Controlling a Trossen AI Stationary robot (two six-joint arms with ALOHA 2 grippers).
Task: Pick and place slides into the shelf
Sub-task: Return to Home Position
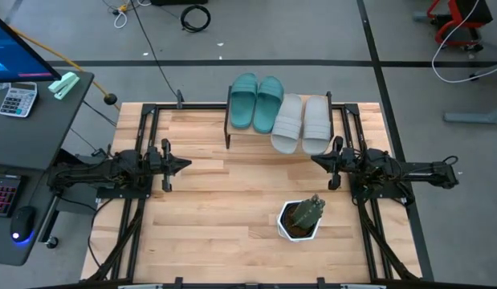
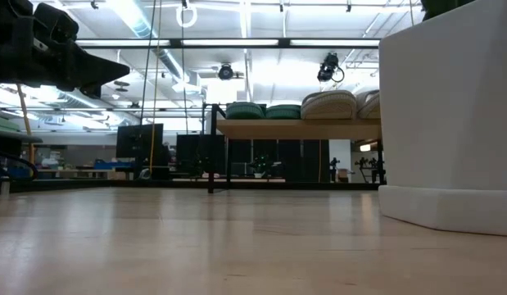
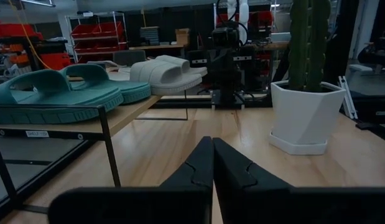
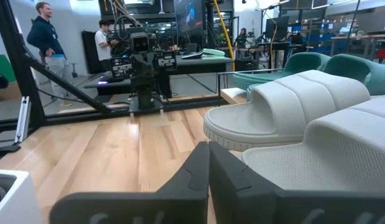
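Two teal-green slides (image 1: 257, 102) and two light grey slides (image 1: 302, 123) lie side by side with their soles on the shelf's wooden top (image 1: 242, 132) at the table's far edge. The grey pair (image 4: 292, 112) overhangs the shelf's near edge. In the low view the slides (image 2: 302, 106) sit on the plank (image 2: 294, 128). My left gripper (image 1: 186, 164) hovers over the table's left side, shut and holding nothing. My right gripper (image 1: 314, 160) hovers at the right, just near of the grey slides, shut and holding nothing.
A white pot with a green cactus (image 1: 300, 219) stands on the table's near right part, close in front of the low camera (image 2: 445, 123). Bare wood (image 1: 224, 193) spreads between the two arms. People stand in the room beyond the table (image 4: 46, 37).
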